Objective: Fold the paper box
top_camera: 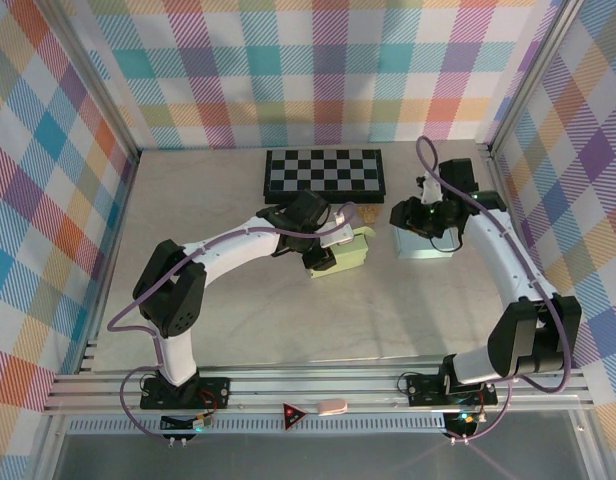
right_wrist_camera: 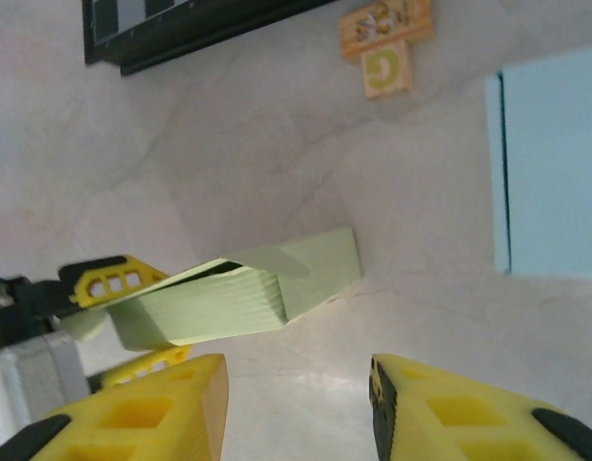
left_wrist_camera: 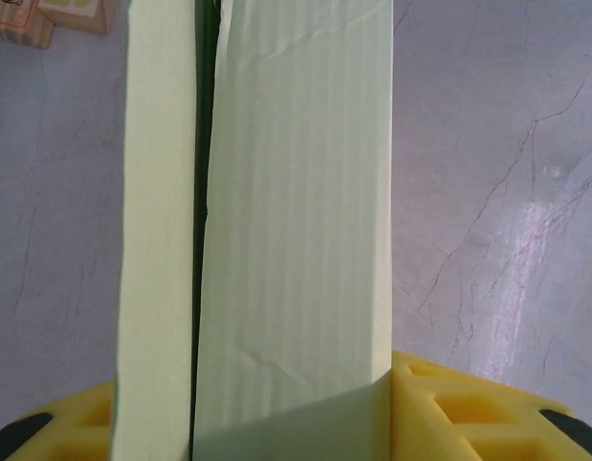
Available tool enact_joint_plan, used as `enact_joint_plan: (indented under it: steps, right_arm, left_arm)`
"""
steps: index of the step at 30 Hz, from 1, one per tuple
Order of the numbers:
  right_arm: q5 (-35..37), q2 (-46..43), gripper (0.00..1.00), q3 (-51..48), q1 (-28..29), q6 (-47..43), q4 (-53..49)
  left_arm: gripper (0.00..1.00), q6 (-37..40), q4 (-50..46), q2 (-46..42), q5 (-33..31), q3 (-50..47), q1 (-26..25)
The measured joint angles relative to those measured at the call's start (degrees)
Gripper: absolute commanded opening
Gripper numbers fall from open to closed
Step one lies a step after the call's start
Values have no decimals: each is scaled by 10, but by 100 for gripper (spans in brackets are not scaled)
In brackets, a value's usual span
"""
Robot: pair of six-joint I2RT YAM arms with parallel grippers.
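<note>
The pale green paper box (top_camera: 343,255) lies on the table's middle, its flat panels partly folded over, with a dark slit between two of them (left_wrist_camera: 296,211). My left gripper (top_camera: 326,248) reaches it from the left, and its yellow fingers (left_wrist_camera: 469,413) are clamped on the box's near end. In the right wrist view the same box (right_wrist_camera: 248,288) hangs tilted between those left fingers (right_wrist_camera: 104,279). My right gripper (top_camera: 428,215) hovers to the right of the box, over a light blue box. Its jaws (right_wrist_camera: 298,403) stand apart with only bare table between them.
A folded chessboard (top_camera: 325,172) lies at the back. Small wooden blocks (top_camera: 369,214) sit just behind the green box. The light blue box (top_camera: 425,245) rests under the right wrist. Checked walls close in the table on three sides.
</note>
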Motion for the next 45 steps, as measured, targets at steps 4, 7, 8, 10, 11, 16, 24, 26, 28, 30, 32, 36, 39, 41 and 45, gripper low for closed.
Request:
enact_joint_plan:
  steps: [4,7,8,10,11,16,24,26,28,30,32,36,39,41,45]
  right_arm:
    - [3,19,44,1,19,-112,15]
    - [14,51,45,13,56,-186,6]
    - [20,61,45,18,66,-203,4]
    - [37,85,45,31,88,-237,-2]
    - [44,93,45,37,97,-249,-5]
    - [79,123,39,63,108,-290,-21]
    - [102,140,29,82,125,-311,-32]
    - [107,140,23,82,128,-313,-34]
    - [112,141,18,83,130,-317,-40]
    - [115,142,17,86,131,-318,-42]
    - [120,143,16,89,133,-318,-43]
    - [134,147,10,92,139,-317,-45]
    - [140,150,7,92,146,-317,-46]
    - [147,152,5,98,150,-317,-50]
    - [158,163,0,115,154,-314,-57]
  left_arm:
    - [46,0,0,0,0,0,0]
    - [46,0,0,0,0,0,0]
    - [46,0,0,0,0,0,0]
    - [46,0,0,0,0,0,0]
    - [46,0,0,0,0,0,0]
    - [46,0,0,0,0,0,0]
    - [46,0,-2,0,0,0,0]
    - [46,0,-2,0,0,0,0]
    - [46,0,-2,0,0,0,0]
    - [46,0,-2,0,0,0,0]
    - [46,0,-2,0,0,0,0]
    - [46,0,-2,0,0,0,0]
    - [46,-3,-2,0,0,0,0]
    - [46,-5,-2,0,0,0,0]
    - [47,-9,-2,0,0,0,0]
